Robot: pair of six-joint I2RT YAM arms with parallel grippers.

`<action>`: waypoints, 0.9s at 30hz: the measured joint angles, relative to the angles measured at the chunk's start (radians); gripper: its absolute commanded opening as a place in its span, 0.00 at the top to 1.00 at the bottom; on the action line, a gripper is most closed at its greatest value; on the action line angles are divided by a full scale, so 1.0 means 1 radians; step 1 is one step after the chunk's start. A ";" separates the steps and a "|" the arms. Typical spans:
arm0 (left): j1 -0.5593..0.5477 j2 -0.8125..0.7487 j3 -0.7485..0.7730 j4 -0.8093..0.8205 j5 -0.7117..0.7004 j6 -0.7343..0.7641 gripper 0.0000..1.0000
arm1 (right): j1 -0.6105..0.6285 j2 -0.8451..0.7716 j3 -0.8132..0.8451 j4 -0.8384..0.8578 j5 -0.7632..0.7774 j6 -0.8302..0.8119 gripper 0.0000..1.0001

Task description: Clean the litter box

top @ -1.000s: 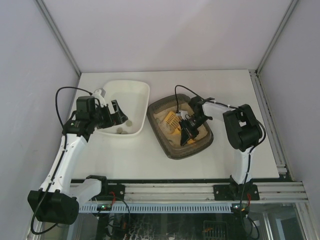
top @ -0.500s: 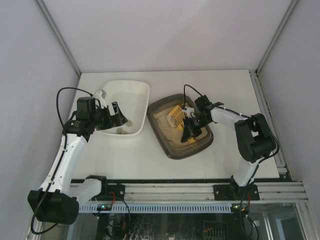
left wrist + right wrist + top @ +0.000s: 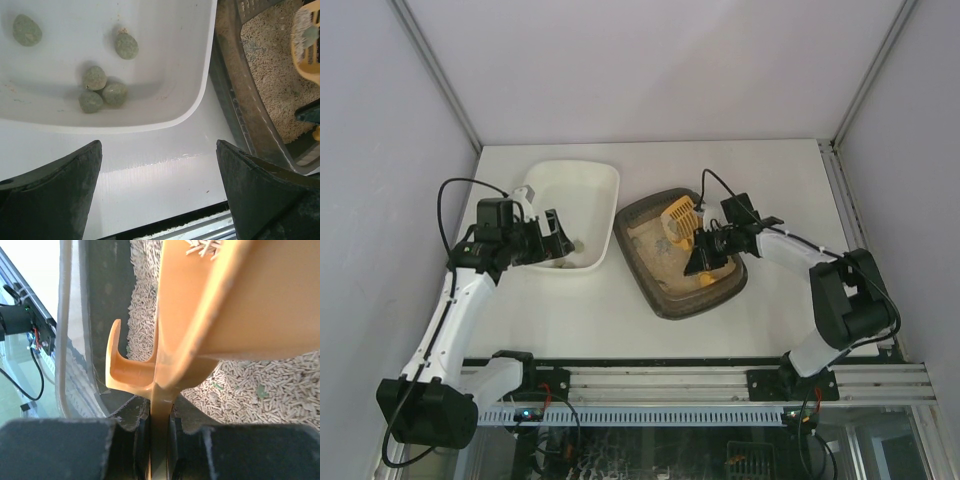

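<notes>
Tabletop (image 3: 620, 325) holds litter box (image 3: 669, 304); right jaws clamp scoop (image 3: 678, 216) over its litter.

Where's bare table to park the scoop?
Bare: the far strip of table behind the white tray and litter box; the near strip before them. Crowded: the narrow gap between them, and the box's right side under the right arm.

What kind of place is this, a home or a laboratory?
Probably a laboratory test cell: plain grey panel walls in metal framing enclose a white table, and an aluminium rail at its near edge carries two robot arms.
</notes>
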 measured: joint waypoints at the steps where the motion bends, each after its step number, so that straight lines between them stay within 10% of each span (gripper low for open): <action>1: 0.000 0.000 -0.005 0.000 0.000 0.000 0.00 | -0.007 -0.014 -0.010 0.014 -0.005 0.003 1.00; 13: 0.000 -0.005 -0.032 0.000 -0.004 0.001 0.00 | -0.126 -0.141 -0.200 0.269 -0.159 0.086 1.00; 27: 0.000 -0.007 -0.042 0.001 -0.026 0.009 0.00 | -0.129 -0.167 -0.376 0.958 -0.405 0.543 1.00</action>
